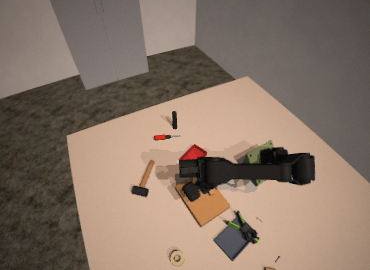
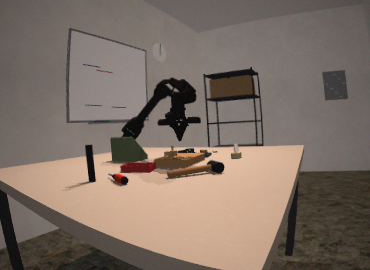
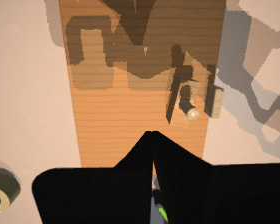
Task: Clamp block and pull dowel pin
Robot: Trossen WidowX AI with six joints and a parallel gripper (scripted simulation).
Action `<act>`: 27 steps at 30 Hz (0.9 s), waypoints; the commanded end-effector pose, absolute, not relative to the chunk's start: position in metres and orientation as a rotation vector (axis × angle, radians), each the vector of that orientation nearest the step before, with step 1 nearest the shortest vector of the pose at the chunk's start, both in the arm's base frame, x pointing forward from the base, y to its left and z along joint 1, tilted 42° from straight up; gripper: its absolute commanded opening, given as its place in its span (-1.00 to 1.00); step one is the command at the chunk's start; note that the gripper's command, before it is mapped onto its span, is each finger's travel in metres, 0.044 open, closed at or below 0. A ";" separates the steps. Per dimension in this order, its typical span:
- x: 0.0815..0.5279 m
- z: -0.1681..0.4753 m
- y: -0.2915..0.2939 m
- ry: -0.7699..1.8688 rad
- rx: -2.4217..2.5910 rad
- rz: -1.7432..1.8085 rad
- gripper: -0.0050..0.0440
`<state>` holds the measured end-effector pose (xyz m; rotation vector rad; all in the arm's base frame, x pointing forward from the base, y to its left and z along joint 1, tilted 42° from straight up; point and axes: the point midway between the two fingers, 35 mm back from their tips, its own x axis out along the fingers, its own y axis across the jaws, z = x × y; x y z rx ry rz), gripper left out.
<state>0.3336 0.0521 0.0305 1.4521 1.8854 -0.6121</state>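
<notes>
The orange-brown wooden board [image 1: 207,211] [image 2: 184,161] [image 3: 98,142] lies on the table. The small wooden block [image 3: 179,119] [image 2: 170,154] is near one edge of it, with the round dowel pin [image 3: 192,114] [image 2: 173,147] standing up from it. A pale upright piece [image 3: 217,103], probably the bench stop, is beside the block; contact between them cannot be told. The green-and-black spring clamp [image 1: 246,232] lies over the dark tray, away from the block; a green bit of it [image 3: 163,214] shows between the fingers' bases. My gripper [image 2: 180,139] [image 3: 151,137] is shut and empty, raised above the board, its tips left of the pin in the wrist view.
A red tray [image 1: 193,152] [image 2: 138,167] and a green wedge-shaped object [image 2: 127,150] are near the board. Also around are a hammer [image 1: 146,177] [image 2: 192,170], a screwdriver [image 1: 160,137] [image 2: 120,179], a black upright rod [image 2: 90,163], a tape roll [image 1: 171,257] and the dark tray [image 1: 226,244].
</notes>
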 end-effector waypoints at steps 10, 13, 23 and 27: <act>0.332 0.018 0.063 1.890 1.461 -0.617 -0.80; 0.331 0.014 0.067 1.890 1.461 -0.617 -0.80; 0.329 0.004 0.075 1.889 1.461 -0.617 -0.80; 0.328 0.000 0.079 1.890 1.461 -0.617 -0.80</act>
